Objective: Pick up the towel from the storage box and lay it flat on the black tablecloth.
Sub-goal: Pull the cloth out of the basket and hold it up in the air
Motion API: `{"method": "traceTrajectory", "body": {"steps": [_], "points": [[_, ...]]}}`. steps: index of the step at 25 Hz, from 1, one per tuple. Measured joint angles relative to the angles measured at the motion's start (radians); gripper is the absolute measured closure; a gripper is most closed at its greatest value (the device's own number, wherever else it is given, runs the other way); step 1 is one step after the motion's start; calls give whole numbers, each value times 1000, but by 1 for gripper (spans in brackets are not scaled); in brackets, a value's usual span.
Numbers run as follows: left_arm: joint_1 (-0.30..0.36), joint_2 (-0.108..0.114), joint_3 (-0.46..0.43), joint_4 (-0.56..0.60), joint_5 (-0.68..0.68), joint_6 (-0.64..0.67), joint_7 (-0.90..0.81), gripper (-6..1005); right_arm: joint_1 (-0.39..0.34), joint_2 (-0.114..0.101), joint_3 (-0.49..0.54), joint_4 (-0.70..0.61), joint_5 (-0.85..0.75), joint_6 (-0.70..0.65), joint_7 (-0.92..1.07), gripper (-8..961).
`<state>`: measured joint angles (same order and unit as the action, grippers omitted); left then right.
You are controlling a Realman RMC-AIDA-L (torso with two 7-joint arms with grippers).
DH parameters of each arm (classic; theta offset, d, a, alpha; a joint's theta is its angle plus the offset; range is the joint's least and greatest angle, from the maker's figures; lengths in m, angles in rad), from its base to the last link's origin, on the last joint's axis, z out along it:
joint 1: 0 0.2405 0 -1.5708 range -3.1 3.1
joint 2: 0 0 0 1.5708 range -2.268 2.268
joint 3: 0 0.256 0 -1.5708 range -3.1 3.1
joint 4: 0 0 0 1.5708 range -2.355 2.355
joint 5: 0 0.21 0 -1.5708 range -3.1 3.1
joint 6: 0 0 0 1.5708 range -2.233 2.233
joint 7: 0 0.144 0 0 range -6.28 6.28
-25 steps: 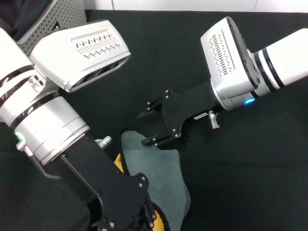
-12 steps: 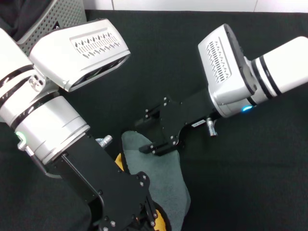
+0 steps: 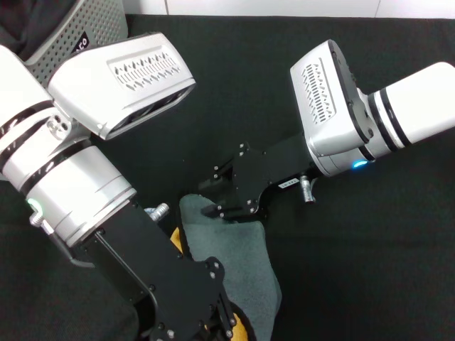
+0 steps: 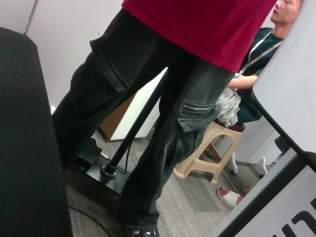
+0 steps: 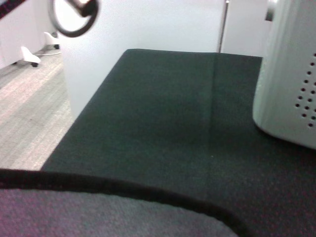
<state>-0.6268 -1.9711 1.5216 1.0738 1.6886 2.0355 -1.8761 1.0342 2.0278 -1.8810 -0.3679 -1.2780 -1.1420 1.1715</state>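
Note:
The towel (image 3: 238, 263) lies grey side up on the black tablecloth (image 3: 370, 256), with yellow showing at its near end and along its left edge. My left gripper (image 3: 213, 323) is at that near end, shut on the towel, though my own arm largely hides it. The right gripper (image 3: 215, 190) is open at the towel's far edge, its lower finger (image 3: 212, 211) over the grey cloth. In the right wrist view the grey towel (image 5: 98, 215) and its trim fill the foreground. The storage box (image 3: 78, 28) stands at the far left corner.
My bulky left arm (image 3: 85, 185) covers the left half of the head view. A pale perforated casing (image 5: 291, 74) stands close by in the right wrist view. A person in a red top (image 4: 197, 29) stands beside the table.
My right gripper has barely moved and is still at the towel's far edge. The left arm has shifted slightly. The towel has barely moved.

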Motion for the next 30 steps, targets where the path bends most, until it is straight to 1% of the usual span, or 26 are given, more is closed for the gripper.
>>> {"method": "traceTrajectory", "body": {"steps": [4, 10, 13, 15, 17, 20, 21, 23, 24, 26, 28, 30], "points": [[5, -1, -2, 0, 1, 0, 0, 985, -3, 0, -6, -4, 1, 13, 0, 519], [10, -2, -5, 0, 2, -1, 1, 985, -19, 0, -4, -8, 1, 12, -3, 737], [12, -2, -11, 0, 2, -2, 5, 985, -37, 0, 4, -23, 1, 13, -6, 952], [19, -4, -35, 1, 4, -2, 7, 985, -64, 0, 37, -46, 0, 14, -9, 953], [39, -8, -89, 11, 4, -2, 8, 985, -94, -2, 106, -71, -2, 14, -15, 954], [66, -16, -199, 23, 2, -1, 20, 985, -156, -9, 239, -114, -3, -9, -22, 950], [67, -19, -227, 23, 0, -2, 26, 985, -185, -12, 280, -128, -4, -25, -23, 948], [62, -34, -304, 25, -4, -2, 39, 985, -271, -19, 372, -165, -7, -78, -23, 943], [56, -46, -354, 28, -5, -3, 41, 984, -306, -21, 404, -178, -7, -100, -24, 941], [50, -63, -438, 31, -9, -4, 42, 984, -375, -24, 462, -196, -8, -149, -23, 937], [50, -77, -522, 31, -28, -5, 44, 984, -415, -24, 489, -199, -7, -179, -18, 932], [49, -84, -581, 27, -58, -11, 48, 984, -450, -24, 499, -199, -4, -209, -8, 927]]}}
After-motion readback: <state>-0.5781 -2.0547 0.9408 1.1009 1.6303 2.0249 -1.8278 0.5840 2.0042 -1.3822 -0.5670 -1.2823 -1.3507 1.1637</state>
